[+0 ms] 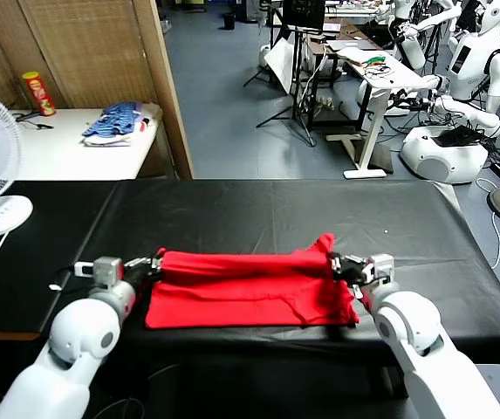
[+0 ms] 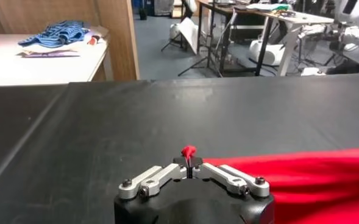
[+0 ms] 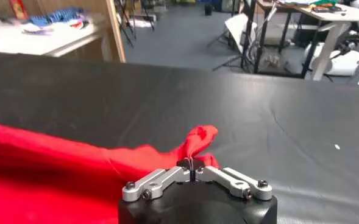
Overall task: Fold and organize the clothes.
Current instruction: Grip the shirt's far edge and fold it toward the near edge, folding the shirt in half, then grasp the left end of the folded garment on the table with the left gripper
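We see left end effector [image 1: 154, 262] and right end effector [image 1: 334, 262] both pinching bright red cotton T-shirt [image 1: 250, 292] far corners; likely drawing a fold across black tabletop [image 1: 276, 209].

You have a wide table draped in a matte black cloth [image 1: 267, 209] in front of you. A bright red cotton T-shirt [image 1: 241, 292] lies directly on it, spread flat near the front edge with its upper edge bunched into a ridge.

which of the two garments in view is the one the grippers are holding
The red T-shirt on the black table, pinched at opposite ends by the left gripper and right gripper. The blue patterned garment pile lies untouched on the white table.
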`<move>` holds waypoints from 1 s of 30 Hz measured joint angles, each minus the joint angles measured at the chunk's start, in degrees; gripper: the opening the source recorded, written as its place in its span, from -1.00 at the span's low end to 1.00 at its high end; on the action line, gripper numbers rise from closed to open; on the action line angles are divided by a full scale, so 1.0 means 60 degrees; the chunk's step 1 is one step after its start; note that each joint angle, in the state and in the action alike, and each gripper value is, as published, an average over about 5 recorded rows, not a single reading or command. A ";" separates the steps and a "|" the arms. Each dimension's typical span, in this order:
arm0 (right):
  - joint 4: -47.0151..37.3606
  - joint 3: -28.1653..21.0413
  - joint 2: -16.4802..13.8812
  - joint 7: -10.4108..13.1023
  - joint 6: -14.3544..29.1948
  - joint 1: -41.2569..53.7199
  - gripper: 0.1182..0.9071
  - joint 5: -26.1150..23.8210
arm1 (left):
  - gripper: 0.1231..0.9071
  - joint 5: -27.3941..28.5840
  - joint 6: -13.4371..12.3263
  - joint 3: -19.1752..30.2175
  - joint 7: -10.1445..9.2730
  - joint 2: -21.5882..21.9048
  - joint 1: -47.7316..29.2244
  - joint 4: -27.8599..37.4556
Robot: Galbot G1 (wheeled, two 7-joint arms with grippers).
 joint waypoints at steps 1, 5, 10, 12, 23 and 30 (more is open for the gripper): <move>0.0002 0.0011 0.0004 -0.0004 0.0000 -0.0048 -0.99 -0.0022 | -0.97 0.0076 -0.0001 -0.0007 0.0004 -0.0021 0.0092 -0.0032; 0.0047 0.0111 0.0005 -0.0157 0.0000 -0.0210 -0.96 -0.0039 | -0.97 0.0366 -0.0002 -0.0014 0.0026 -0.0123 0.0443 -0.0087; 0.0303 0.0324 -0.0072 -0.0349 0.0000 -0.0461 -0.45 -0.0036 | -0.72 0.0561 -0.0005 -0.0015 0.0019 -0.0219 0.0787 -0.0241; 0.0429 0.0445 -0.0111 -0.0401 0.0000 -0.0574 -0.16 -0.0027 | -0.43 0.0618 -0.0006 -0.0020 0.0004 -0.0235 0.0906 -0.0333; 0.0342 0.0940 0.0258 0.0140 0.0509 -0.0312 0.72 -0.0180 | 0.70 0.0150 -0.0007 -0.0279 -0.0026 -0.0426 0.1032 -0.0810; -0.0824 0.0504 0.1004 0.0216 0.0869 0.0457 0.72 -0.0737 | 0.72 -0.0538 -0.0007 -0.0066 0.0088 -0.0797 0.0033 0.0214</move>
